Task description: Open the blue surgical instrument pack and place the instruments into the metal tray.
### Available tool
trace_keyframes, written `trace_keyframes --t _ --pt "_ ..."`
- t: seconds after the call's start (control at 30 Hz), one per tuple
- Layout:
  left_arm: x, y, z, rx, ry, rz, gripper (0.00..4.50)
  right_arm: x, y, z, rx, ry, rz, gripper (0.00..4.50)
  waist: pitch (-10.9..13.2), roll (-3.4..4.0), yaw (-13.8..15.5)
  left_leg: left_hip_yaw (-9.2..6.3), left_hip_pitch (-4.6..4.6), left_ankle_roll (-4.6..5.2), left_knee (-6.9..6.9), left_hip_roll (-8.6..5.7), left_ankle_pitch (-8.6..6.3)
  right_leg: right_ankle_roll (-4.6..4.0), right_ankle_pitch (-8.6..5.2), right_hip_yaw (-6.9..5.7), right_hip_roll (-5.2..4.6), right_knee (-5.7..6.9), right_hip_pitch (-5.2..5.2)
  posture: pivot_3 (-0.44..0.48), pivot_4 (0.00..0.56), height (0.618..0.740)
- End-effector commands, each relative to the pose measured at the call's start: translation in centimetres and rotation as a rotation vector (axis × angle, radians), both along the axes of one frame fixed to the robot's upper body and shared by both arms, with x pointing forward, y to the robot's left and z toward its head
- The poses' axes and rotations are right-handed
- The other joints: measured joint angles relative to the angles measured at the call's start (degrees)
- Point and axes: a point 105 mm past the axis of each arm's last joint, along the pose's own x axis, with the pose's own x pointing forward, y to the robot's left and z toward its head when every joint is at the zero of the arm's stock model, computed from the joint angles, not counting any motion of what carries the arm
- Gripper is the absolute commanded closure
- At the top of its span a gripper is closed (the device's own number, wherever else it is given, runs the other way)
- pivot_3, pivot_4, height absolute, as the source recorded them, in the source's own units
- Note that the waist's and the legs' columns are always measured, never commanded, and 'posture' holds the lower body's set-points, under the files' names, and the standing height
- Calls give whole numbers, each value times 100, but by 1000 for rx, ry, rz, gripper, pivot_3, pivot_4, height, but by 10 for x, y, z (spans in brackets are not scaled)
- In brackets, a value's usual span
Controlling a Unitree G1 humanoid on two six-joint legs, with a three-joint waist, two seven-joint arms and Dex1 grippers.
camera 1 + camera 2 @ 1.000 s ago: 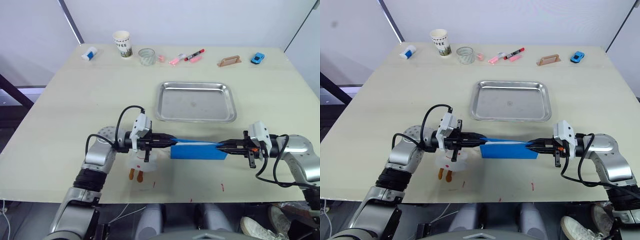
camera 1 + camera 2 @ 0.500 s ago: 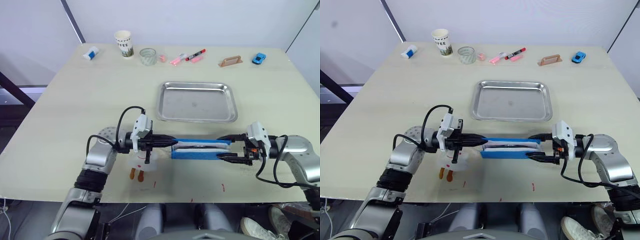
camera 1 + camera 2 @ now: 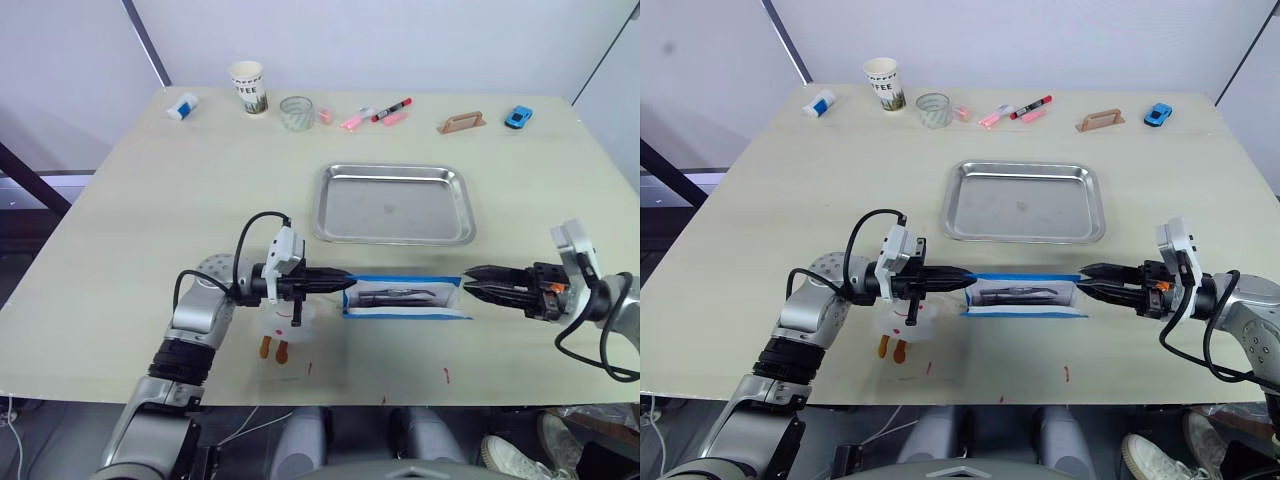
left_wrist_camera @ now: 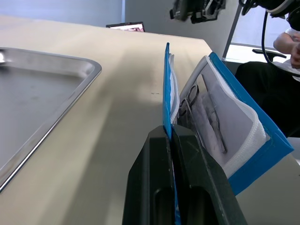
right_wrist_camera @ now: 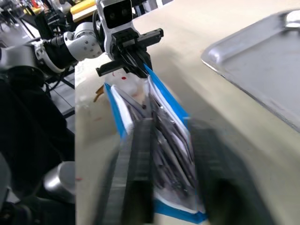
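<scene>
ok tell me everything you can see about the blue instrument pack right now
The blue surgical instrument pack lies open on the table, just in front of the metal tray. It looks like bright-blue fabric with a whitish clear-pocket lining edged in blue, holding slim dark instruments, scissors among them. The left gripper is shut on the edge of one blue flap, holding that flap upright. The right gripper is open, just clear of the opposite end.

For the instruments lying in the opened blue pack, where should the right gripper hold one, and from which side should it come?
Probably from above: the instruments sit in the pockets of the blue surgical instrument pack, lengthwise between the grippers. Grip one across its slim middle. The left gripper pins one flap; the right gripper is open beside the pack.
</scene>
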Motion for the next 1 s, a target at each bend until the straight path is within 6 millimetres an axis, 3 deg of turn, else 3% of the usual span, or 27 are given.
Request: trace_keyframes --t 0.03,0.63,1.0 --pt "-3 -4 7 -4 -33 -21 4500 -2 8 -2 -39 0 19 4395 0 0 -2 0 0 0 0 0 0 0 0 0 0 0 0 0 150 740" --pt "9 -5 7 27 -9 23 4500 -10 24 -57 -240 35 115 4395 0 0 -2 -1 -1 0 1 -1 0 0 0 -1 1 -1 0 0 150 740" --pt "41 -9 -15 192 34 139 4500 -27 33 -78 -308 -17 156 4395 -1 -1 -2 -6 -1 0 2 -3 0 0 0 -3 3 -1 0 0 150 740"
